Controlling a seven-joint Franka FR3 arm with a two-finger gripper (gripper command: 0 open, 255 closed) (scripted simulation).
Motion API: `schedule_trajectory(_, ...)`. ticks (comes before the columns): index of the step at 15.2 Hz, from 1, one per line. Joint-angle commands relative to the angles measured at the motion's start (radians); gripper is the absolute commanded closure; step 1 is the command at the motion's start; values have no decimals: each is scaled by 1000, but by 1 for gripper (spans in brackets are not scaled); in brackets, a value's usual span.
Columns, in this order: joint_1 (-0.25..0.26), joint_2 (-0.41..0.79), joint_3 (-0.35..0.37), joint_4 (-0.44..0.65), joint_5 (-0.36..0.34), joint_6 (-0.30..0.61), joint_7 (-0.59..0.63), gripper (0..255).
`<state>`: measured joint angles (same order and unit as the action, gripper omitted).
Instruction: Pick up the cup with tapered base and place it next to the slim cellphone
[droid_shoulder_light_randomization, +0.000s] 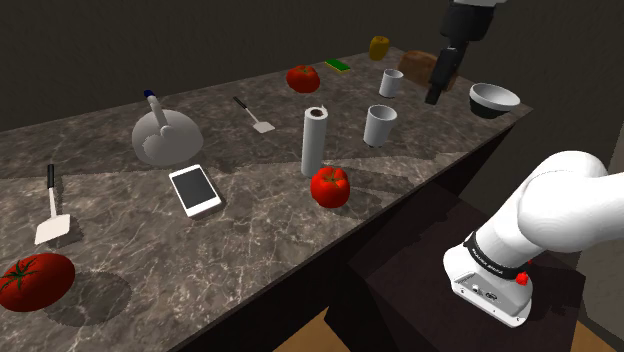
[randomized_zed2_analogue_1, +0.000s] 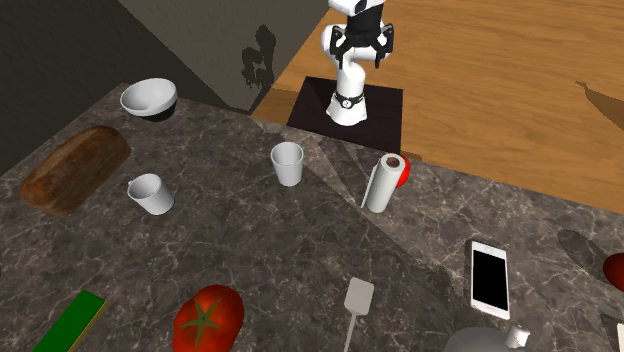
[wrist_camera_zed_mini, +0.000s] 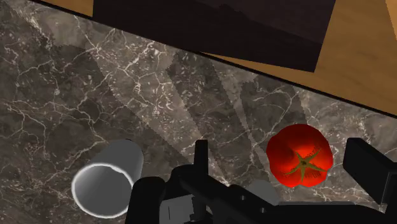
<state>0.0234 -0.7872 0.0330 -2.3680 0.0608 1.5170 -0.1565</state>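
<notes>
The tapered cup (droid_shoulder_light_randomization: 380, 125) (randomized_zed2_analogue_1: 288, 163) is pale grey and stands upright on the dark marble counter (droid_shoulder_light_randomization: 120, 250), near the edge on the robot's side. From above it shows as a round rim (wrist_camera_zed_mini: 103, 186). The slim white cellphone (droid_shoulder_light_randomization: 194, 190) (randomized_zed2_analogue_1: 489, 278) lies flat with its dark screen up, further along the counter past the paper towel roll (droid_shoulder_light_randomization: 314, 140). My black gripper (droid_shoulder_light_randomization: 436, 92) (randomized_zed2_analogue_1: 361, 42) hangs high over the counter's edge, well above the cup. It is open, with one finger (wrist_camera_zed_mini: 370, 170) standing far from the other, and holds nothing.
A handled mug (droid_shoulder_light_randomization: 390, 82) (randomized_zed2_analogue_1: 150, 193), a bread loaf (randomized_zed2_analogue_1: 75, 168) and a bowl (droid_shoulder_light_randomization: 494, 98) are near the cup. A tomato (droid_shoulder_light_randomization: 330, 186) (wrist_camera_zed_mini: 300, 156) sits by the roll. Two spatulas (droid_shoulder_light_randomization: 255, 115), a glass dome (droid_shoulder_light_randomization: 165, 138) and further tomatoes (droid_shoulder_light_randomization: 35, 280) lie around the phone.
</notes>
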Motion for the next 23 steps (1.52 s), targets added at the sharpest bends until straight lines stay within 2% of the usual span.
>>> schedule_trajectory(1,0,0,0,0,0,0,0,0)
schedule_trajectory(7,-30,145,-91,-10,-53,139,-111,0)
schedule_trajectory(13,-55,329,-175,28,-80,268,-220,0)
schedule_trajectory(23,-85,691,-289,198,-44,427,-409,0)
